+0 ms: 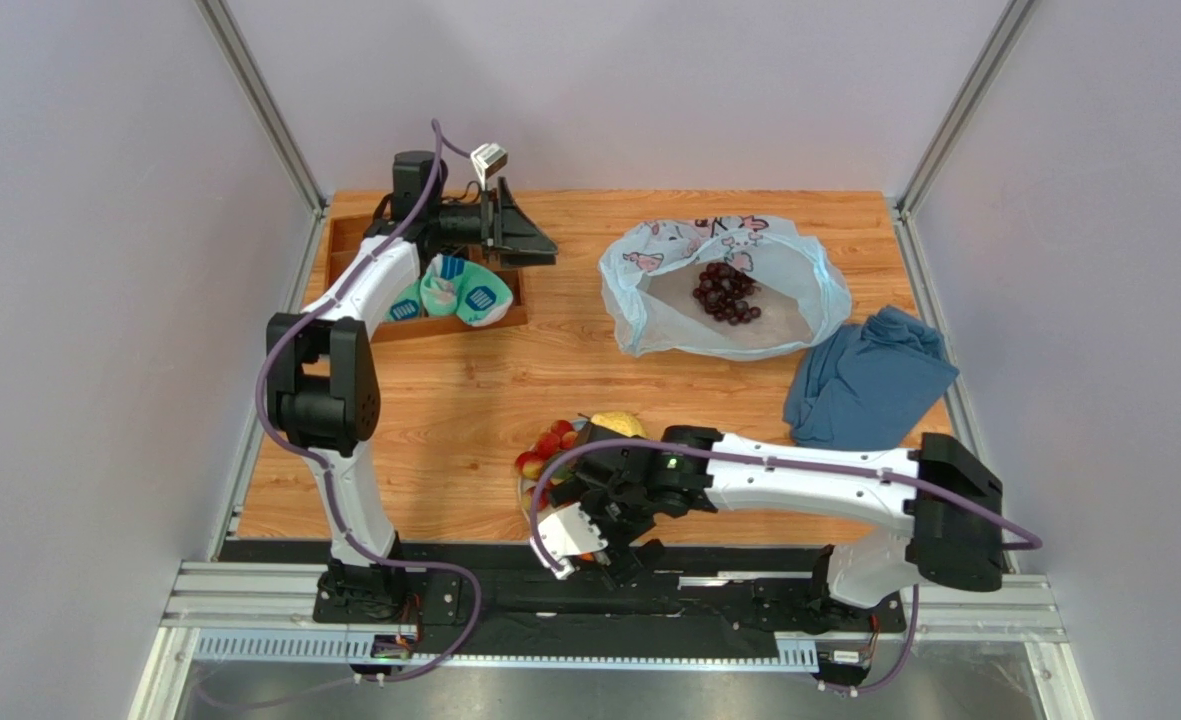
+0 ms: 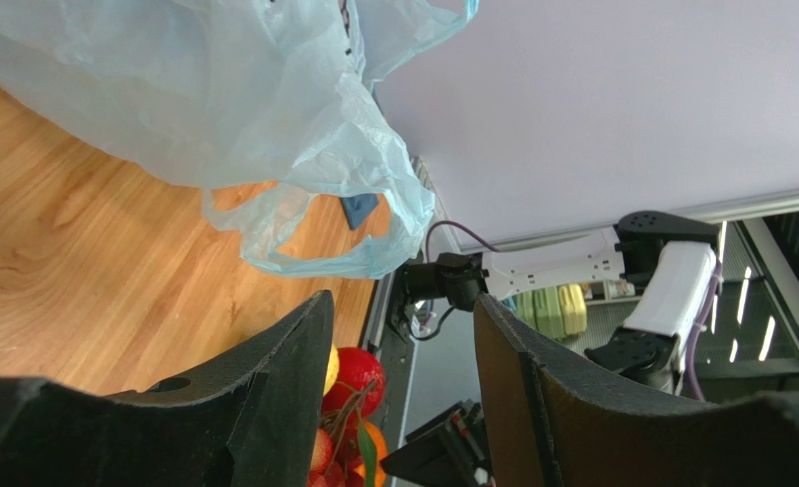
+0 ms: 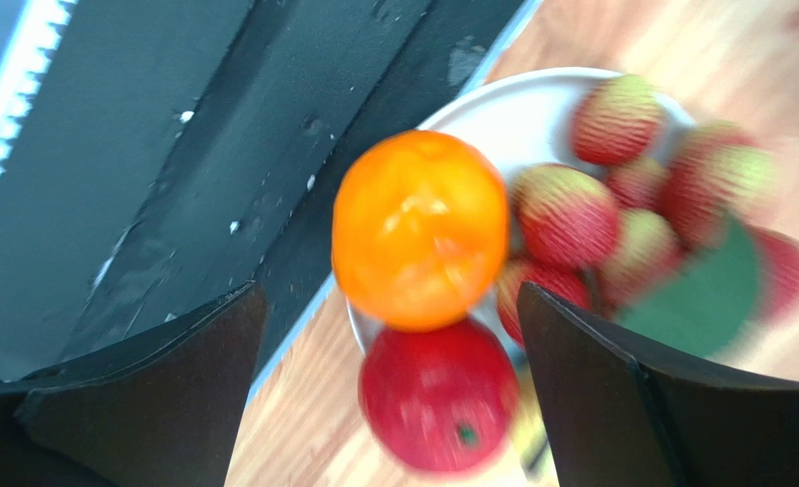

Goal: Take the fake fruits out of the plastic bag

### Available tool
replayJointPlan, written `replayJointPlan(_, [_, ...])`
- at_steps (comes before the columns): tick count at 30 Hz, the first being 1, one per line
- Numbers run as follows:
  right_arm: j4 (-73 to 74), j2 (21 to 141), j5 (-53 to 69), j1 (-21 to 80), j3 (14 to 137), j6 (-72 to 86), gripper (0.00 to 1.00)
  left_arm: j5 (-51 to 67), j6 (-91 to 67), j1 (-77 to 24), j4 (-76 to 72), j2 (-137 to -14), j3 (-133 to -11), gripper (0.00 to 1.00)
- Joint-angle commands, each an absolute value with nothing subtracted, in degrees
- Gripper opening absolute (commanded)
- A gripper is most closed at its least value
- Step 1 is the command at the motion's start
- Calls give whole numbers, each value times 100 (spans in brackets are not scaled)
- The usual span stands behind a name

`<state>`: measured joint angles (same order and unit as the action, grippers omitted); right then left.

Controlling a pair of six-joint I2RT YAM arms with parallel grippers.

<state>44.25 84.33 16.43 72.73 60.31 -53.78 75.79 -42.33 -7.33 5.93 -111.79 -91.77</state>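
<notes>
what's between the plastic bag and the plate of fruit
Just bare wooden tabletop between the plastic bag and the plate of fruit; the top external view shows it.

Top external: high up, behind the arm bases, tilted steeply down. The whole table (image 1: pixel 461 405) is in frame. The fake fruits (image 1: pixel 554 446) sit small, low of centre. Far view.

Left wrist: well apart from the fake fruits, beyond them and to their left. Raised, rolled sideways, facing back toward them. They just show at the bottom edge. The plastic bag (image 2: pixel 220 91) looms close, with the right arm (image 2: pixel 576 266) beyond.

Right wrist: straight above the fake fruits, very near, looking down, blurred.

Shared: the fake fruits appear in all three views. The plastic bag and right arm appear in the top and left-wrist views.
</notes>
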Motion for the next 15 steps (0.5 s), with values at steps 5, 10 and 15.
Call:
replayJointPlan(5, [5573, 6386, 1249, 6919, 6899, -5187, 99, 7648, -2382, -782, 2067, -10424, -9605, 64])
replayJointPlan(10, [4948, 5757, 721, 5856, 7250, -4370, 96, 6716, -1152, -791, 2707, -9546, -8983, 71])
replayJointPlan(15, [5334, 6676, 1554, 3458, 7892, -3481, 72, 5996, -985, -975, 2952, -9360, -8964, 73])
